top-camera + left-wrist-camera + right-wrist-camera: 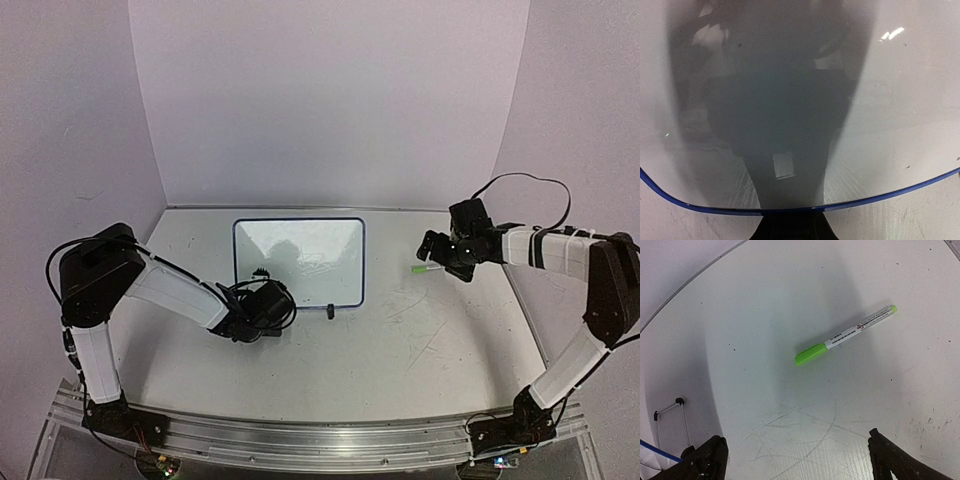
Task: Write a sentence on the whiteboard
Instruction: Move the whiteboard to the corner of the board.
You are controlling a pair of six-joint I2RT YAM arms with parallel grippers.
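Observation:
The whiteboard [300,250] lies on the table at the middle back, glossy white with a navy rim. Its face shows only reflections; the sentence is not in view. My left gripper [262,296] sits at the board's near left edge and is shut on that rim. The left wrist view is filled by the whiteboard [890,100], with the left gripper [790,222] as one dark shape under the rim. A green marker [425,268] lies capped on the table to the board's right. My right gripper [441,257] hovers open above the marker [845,335], the right gripper [795,440] holding nothing.
One black foot [330,312] of the board shows at its near edge. White walls close the table in at the back and both sides. Scuffed bare tabletop [400,350] lies between the arms. A strip of the board's navy rim [660,452] shows at the right wrist view's lower left.

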